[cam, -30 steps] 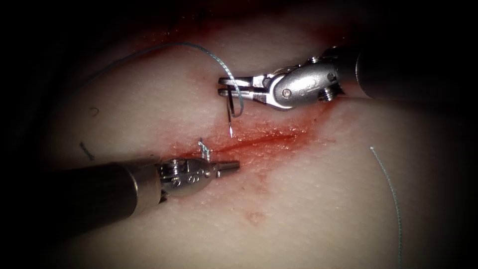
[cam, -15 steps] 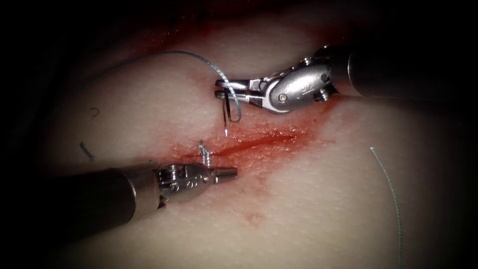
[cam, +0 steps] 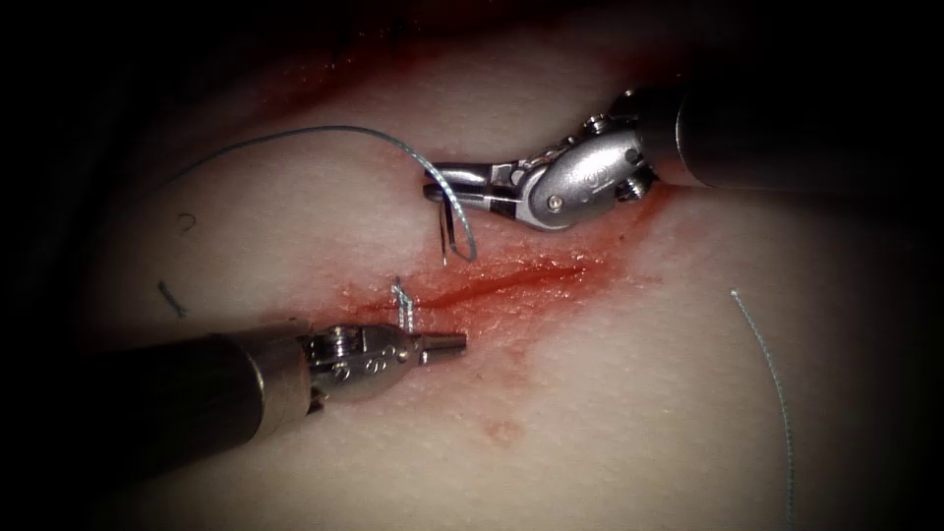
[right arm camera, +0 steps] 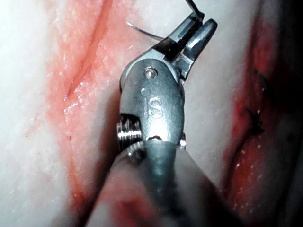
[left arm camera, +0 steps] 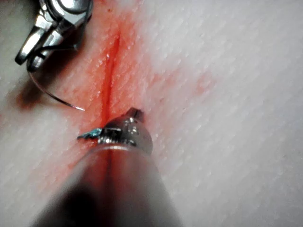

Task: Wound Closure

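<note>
Tissue red-stained; right pincer clamped on needle, free of tissue; left pincer together, empty.

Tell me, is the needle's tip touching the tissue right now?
Apart. In the left wrist view the needle, held in the right arm's claw, curves out to a free tip, with its shadow lying separately on the tissue.

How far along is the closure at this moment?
Done: one knotted stitch sits at the left end of the cut. In hand: the right pincer holds the needle near its rear end, tip free above the tissue. The left pincer holds nothing. Left: the cut's remaining length is unstitched.
</note>
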`<control>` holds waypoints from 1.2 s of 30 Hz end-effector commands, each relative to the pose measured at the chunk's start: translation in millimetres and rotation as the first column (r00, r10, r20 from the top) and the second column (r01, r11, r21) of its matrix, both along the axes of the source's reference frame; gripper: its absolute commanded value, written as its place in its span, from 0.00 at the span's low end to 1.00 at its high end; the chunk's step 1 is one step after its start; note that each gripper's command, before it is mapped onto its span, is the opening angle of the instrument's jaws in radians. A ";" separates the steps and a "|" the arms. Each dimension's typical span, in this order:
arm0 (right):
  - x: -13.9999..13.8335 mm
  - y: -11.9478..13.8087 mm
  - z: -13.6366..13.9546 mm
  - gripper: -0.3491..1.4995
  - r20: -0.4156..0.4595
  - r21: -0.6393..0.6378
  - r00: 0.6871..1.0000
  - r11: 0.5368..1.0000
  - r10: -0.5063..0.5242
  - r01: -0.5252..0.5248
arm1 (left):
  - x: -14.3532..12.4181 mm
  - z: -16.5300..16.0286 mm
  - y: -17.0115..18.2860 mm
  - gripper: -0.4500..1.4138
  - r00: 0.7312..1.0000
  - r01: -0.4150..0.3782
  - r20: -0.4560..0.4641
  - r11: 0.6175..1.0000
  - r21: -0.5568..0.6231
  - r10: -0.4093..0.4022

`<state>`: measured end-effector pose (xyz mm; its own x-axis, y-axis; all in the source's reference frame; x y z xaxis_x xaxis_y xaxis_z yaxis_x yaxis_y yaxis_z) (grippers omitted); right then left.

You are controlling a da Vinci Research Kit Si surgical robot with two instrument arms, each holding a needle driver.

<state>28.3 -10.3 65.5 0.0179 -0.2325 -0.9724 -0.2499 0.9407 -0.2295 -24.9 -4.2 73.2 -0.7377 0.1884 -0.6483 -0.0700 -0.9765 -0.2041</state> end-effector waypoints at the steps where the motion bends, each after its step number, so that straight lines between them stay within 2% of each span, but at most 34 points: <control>1: 0.9 -0.3 1.0 0.00 0.000 -0.005 1.000 1.000 0.000 0.000 | -0.5 0.6 -0.3 0.04 1.000 -0.001 0.002 1.000 0.002 0.001; 7: 1.3 -1.6 1.9 0.00 0.018 -0.018 1.000 1.000 -0.014 0.014 | -0.5 0.5 -0.1 0.05 1.000 0.003 0.002 1.000 0.007 -0.003; 15: 0.5 -4.1 3.0 0.00 0.044 -0.028 0.998 0.998 -0.050 0.051 | -0.2 0.6 0.0 0.05 1.000 0.001 0.004 1.000 0.007 -0.001; 21: 0.0 -4.4 2.9 0.00 0.041 0.026 0.997 0.998 -0.059 0.058 | -0.2 0.6 0.0 0.05 1.000 0.003 0.006 1.000 0.013 -0.004; 28: 0.5 -4.7 3.3 0.00 0.053 0.085 0.996 0.994 -0.071 0.067 | -0.2 0.6 0.0 0.09 1.000 0.005 0.004 1.000 0.011 -0.005; 36: 0.8 -6.3 4.2 0.00 0.067 0.095 0.993 0.991 -0.100 0.093 | -0.1 0.6 0.0 0.09 1.000 0.008 0.004 1.000 0.015 -0.008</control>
